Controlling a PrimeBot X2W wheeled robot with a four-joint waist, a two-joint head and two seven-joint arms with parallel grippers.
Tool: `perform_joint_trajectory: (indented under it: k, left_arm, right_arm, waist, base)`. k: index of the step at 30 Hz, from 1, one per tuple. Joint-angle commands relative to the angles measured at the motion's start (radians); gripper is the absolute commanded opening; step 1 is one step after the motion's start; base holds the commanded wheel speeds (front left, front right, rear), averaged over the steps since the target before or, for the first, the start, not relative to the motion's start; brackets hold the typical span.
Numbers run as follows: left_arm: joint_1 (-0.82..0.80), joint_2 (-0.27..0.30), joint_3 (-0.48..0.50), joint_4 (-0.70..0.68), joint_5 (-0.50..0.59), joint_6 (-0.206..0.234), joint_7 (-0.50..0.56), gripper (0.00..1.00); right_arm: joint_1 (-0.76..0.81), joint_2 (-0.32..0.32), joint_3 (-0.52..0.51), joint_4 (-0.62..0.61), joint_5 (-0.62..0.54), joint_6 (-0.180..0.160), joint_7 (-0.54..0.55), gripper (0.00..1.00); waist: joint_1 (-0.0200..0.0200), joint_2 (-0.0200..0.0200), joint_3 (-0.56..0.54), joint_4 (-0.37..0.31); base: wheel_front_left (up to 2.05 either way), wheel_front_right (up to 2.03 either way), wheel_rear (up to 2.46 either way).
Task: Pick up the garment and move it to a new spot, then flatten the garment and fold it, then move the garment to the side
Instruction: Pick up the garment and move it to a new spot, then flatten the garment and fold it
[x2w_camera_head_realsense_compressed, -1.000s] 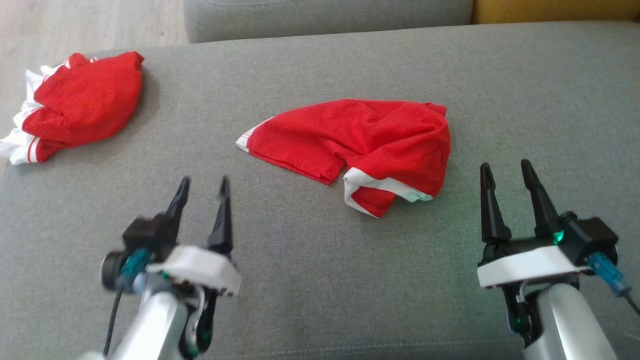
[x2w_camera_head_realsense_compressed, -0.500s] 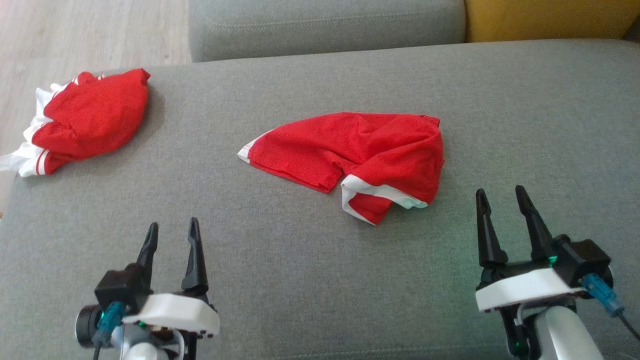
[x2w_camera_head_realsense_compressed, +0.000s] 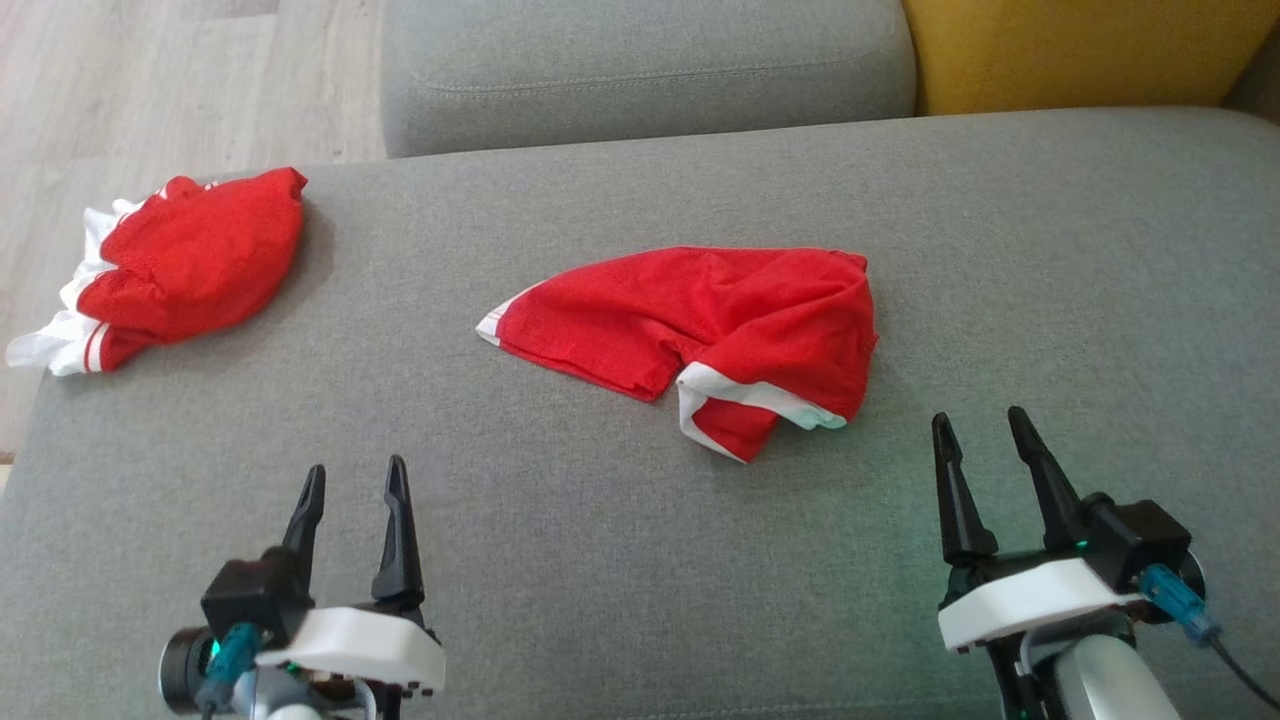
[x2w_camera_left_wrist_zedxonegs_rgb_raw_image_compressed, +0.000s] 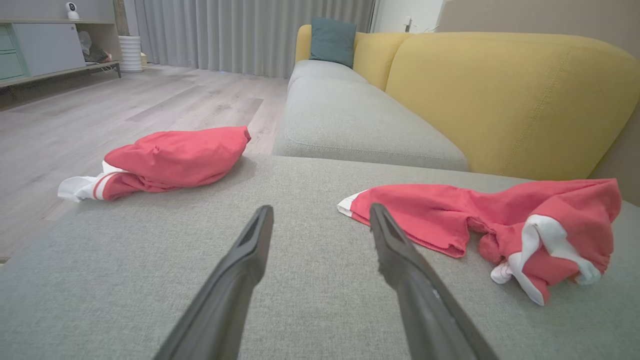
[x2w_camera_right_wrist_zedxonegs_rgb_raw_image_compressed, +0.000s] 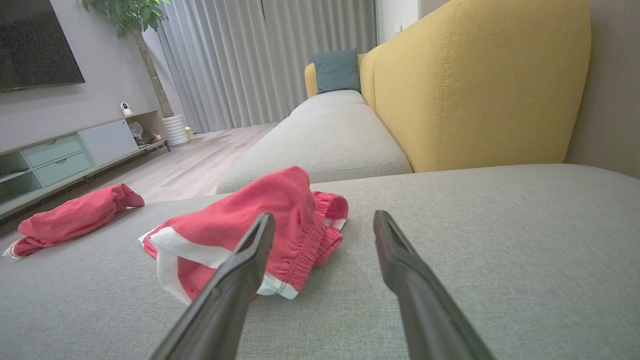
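Pickup not yet begun: left gripper (x2w_camera_head_realsense_compressed: 357, 466) and right gripper (x2w_camera_head_realsense_compressed: 979, 414) gape empty at the frame's bottom, so next comes reaching the crumpled red white-trimmed fabric shorts (x2w_camera_head_realsense_compressed: 700, 320) mid-frame.

Soft even daylight, faint shadows; wrist views wide-angle distorted.

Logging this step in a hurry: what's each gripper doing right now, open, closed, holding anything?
Left gripper: open, holding nothing.
Right gripper: open, holding nothing; the crumpled red shorts with white trim lie untouched ahead of it.
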Motion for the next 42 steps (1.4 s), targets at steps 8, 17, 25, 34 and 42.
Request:
perform_joint_trajectory:
  k: [8, 17, 25, 34, 42]
  left_arm:
    - [-0.007, -0.006, 0.034, -0.023, 0.018, -0.008, -0.012, 1.00]
    - [-0.003, -0.009, 0.029, -0.019, 0.025, -0.009, -0.012, 1.00]
    - [-0.007, -0.010, 0.025, -0.016, 0.024, -0.011, -0.012, 1.00]
    - [-0.013, -0.010, 0.014, -0.021, 0.023, -0.009, -0.012, 1.00]
    - [-0.042, -0.010, -0.005, -0.029, 0.025, -0.010, -0.012, 1.00]
  right_arm:
    - [-0.019, -0.005, 0.026, -0.015, 0.000, 0.008, -0.011, 1.00]
    - [-0.024, -0.005, 0.024, -0.009, -0.004, 0.008, -0.011, 1.00]
    - [-0.027, -0.005, 0.020, -0.005, -0.007, 0.008, -0.011, 1.00]
    - [-0.047, -0.005, 0.013, 0.056, -0.031, 0.008, -0.011, 1.00]
    - [-0.168, -0.005, 0.034, 0.242, -0.034, 0.008, -0.011, 1.00]
  waist:
    - [0.0000, -0.0001, -0.009, 0.012]
    - [0.0000, -0.0001, -0.011, 0.015]
    - [0.0000, -0.0001, -0.008, 0.023]
    - [0.0000, -0.0001, 0.007, 0.039]
    - [0.0000, -0.0001, 0.058, 0.074]
  base:
    - [0.00, 0.00, 0.00]
    - [0.00, 0.00, 0.00]
    - [0.00, 0.00, 0.00]
    - [0.00, 0.00, 0.00]
    - [0.00, 0.00, 0.00]
